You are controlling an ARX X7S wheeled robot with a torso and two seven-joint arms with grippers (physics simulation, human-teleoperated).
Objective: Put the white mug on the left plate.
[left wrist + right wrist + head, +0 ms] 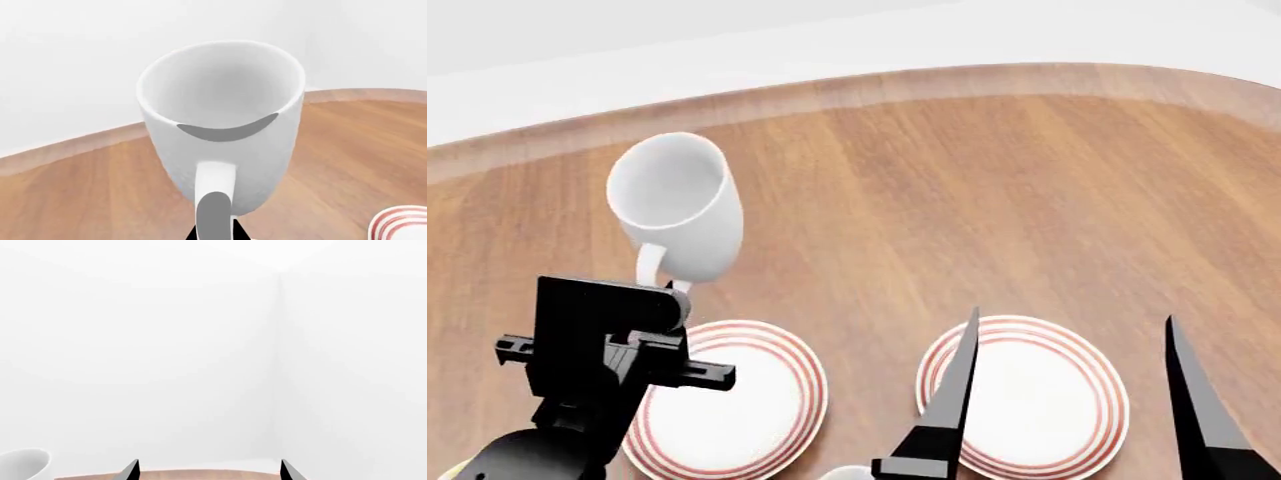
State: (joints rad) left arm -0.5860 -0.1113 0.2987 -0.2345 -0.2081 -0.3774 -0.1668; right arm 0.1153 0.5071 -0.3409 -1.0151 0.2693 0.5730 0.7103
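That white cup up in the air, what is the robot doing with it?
The robot's left tool is holding the white mug by its handle, tilted, above the wooden table. The left plate, white with red rings, sits just below and nearer the robot, with nothing on it yet. The right tool is open and hangs over the other plate, holding nothing.

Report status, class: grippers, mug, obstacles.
Left gripper shut on tall glossy white mug handle, lifted. Right gripper open, empty. Red-ringed left plate bare.
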